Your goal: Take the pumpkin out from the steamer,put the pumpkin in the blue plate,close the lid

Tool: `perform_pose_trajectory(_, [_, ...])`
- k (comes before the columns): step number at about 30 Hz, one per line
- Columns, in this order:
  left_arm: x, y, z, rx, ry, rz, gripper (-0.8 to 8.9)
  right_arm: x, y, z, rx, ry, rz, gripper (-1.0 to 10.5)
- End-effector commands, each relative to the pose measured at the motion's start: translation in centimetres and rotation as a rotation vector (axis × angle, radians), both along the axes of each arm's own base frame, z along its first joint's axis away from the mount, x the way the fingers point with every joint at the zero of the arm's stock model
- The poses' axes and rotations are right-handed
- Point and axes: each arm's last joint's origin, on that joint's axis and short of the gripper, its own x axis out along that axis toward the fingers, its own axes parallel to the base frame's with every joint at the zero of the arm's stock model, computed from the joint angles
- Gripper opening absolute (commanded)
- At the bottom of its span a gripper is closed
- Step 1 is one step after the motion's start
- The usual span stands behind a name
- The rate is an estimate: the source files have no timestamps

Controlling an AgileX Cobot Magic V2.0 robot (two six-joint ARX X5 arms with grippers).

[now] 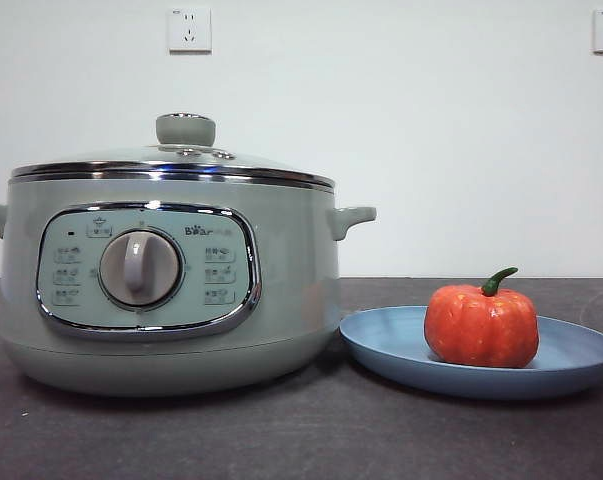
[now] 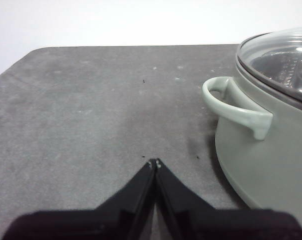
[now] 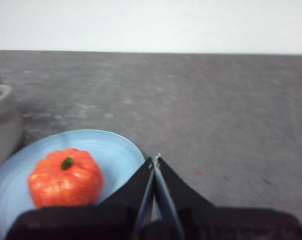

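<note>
The orange-red pumpkin (image 1: 481,325) with a green stem sits upright on the blue plate (image 1: 571,360), to the right of the sage-green steamer (image 1: 171,290). The glass lid (image 1: 181,160) with its green knob rests shut on the steamer. In the right wrist view the pumpkin (image 3: 65,177) lies on the plate (image 3: 115,150), and my right gripper (image 3: 155,161) is shut and empty beside the plate's rim. In the left wrist view my left gripper (image 2: 154,163) is shut and empty over bare table, beside the steamer (image 2: 271,165) and its side handle (image 2: 236,105). Neither arm shows in the front view.
The dark grey table (image 1: 301,440) runs under everything. A white wall with two power sockets (image 1: 189,30) stands behind. The steamer's side handle (image 1: 353,218) reaches toward the plate.
</note>
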Motion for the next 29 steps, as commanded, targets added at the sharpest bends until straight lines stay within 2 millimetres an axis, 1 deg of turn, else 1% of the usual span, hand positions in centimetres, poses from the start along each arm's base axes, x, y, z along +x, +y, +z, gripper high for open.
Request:
perform_pose_trajectory(1, [0.1, 0.0, -0.5, -0.006, 0.014, 0.002, -0.03, 0.4, 0.0, -0.8, -0.007, -0.035, 0.013, 0.0])
perform_pose_trajectory(10, [0.1, 0.0, -0.5, -0.006, 0.014, 0.002, -0.03, 0.8, 0.0, -2.7, 0.003, -0.003, 0.013, 0.0])
perform_pose_trajectory(29, [0.1, 0.0, -0.5, -0.006, 0.014, 0.002, -0.03, 0.8, 0.0, -2.7, 0.018, 0.005, -0.005, 0.0])
